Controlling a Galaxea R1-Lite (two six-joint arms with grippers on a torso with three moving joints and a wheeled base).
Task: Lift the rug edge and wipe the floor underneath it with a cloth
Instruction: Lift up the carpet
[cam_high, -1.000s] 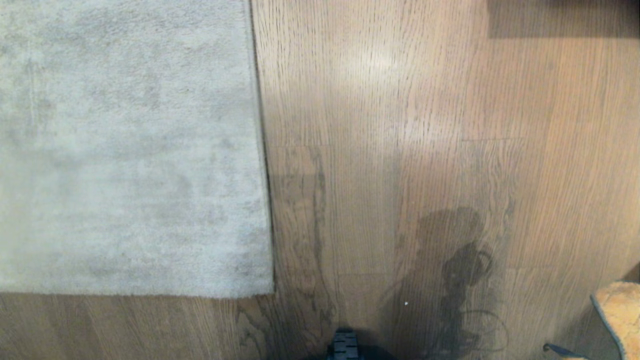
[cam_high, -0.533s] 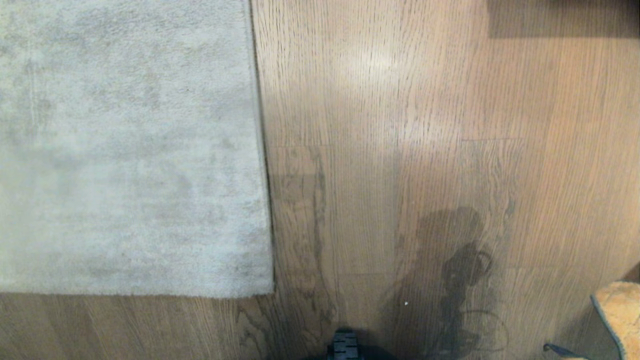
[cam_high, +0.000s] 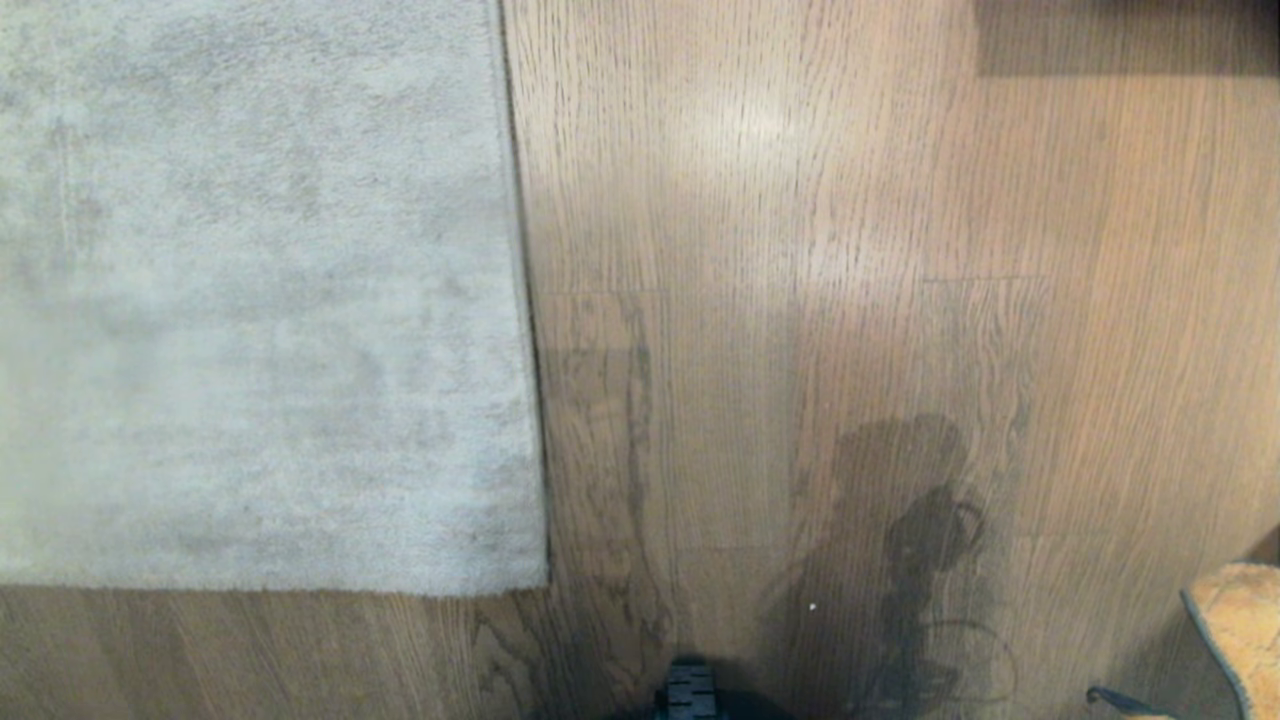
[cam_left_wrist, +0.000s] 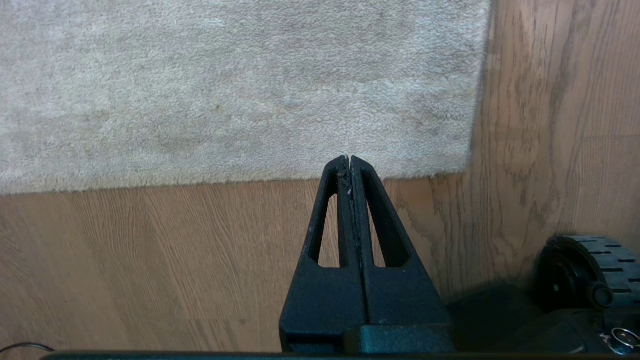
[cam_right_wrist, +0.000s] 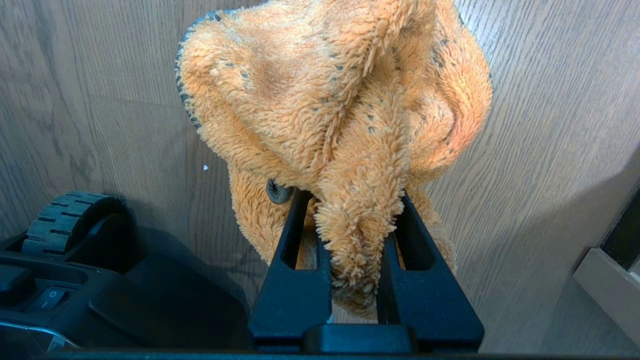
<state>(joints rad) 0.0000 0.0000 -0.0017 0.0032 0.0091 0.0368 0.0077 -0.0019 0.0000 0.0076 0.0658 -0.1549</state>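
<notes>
Fuzzy orange cloth (cam_right_wrist: 345, 105) in right gripper (cam_right_wrist: 356, 210)

orange cloth (cam_right_wrist: 340, 100) in right gripper (cam_right_wrist: 352, 220) above floor (cam_right_wrist: 540, 150)

Soft glare on the floor (cam_high: 740, 125); robot's shadow nearer, head view slightly hazy.

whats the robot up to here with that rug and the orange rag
The robot is set up to clean under the rug but has not started. Its right gripper is shut on the cloth, holding it bunched above the floor. Its left gripper is shut and empty, poised over the rug edge near the corner. The rug lies flat, nothing lifted, nothing wiped yet.
</notes>
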